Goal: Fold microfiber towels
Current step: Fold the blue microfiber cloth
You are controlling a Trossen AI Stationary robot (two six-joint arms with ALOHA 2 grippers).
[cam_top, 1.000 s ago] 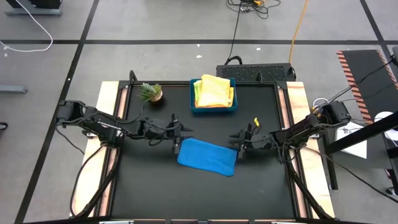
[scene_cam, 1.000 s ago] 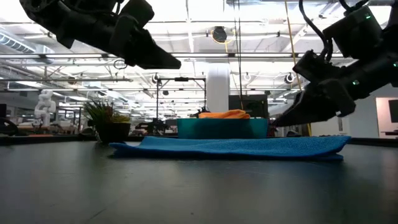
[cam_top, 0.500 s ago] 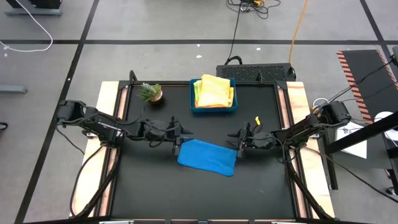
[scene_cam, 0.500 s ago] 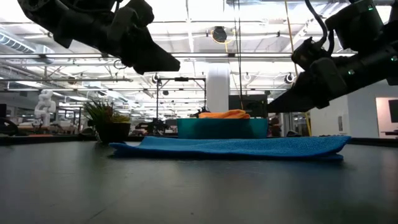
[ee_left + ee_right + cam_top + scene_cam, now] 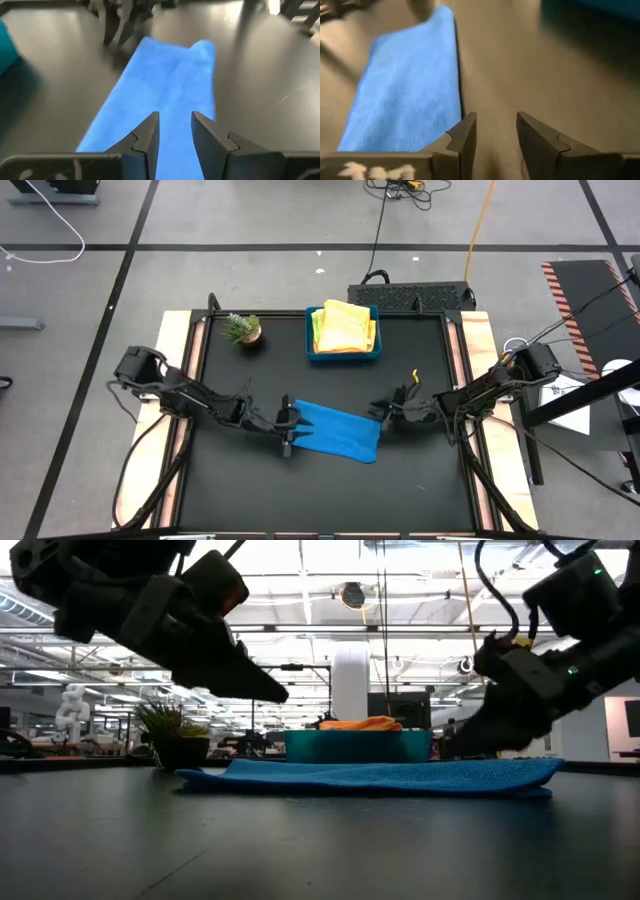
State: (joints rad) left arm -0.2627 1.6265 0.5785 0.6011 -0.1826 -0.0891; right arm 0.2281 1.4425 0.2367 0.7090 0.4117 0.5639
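Your left gripper (image 5: 289, 442) has dropped to the blue towel (image 5: 335, 431)'s near-left edge, the right gripper (image 5: 381, 416) lowered opposite; both narrowly parted, empty — next fold imminent.

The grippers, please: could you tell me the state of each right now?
Left gripper: open, empty, over the blue towel.
Right gripper: open, empty, at the towel's edge.

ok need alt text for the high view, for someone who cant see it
Seen from above, a folded blue towel lies on a black table, with the left gripper at its left end and the right gripper at its right end, both open. Behind it sit a blue tray of yellow and orange towels and a small plant.
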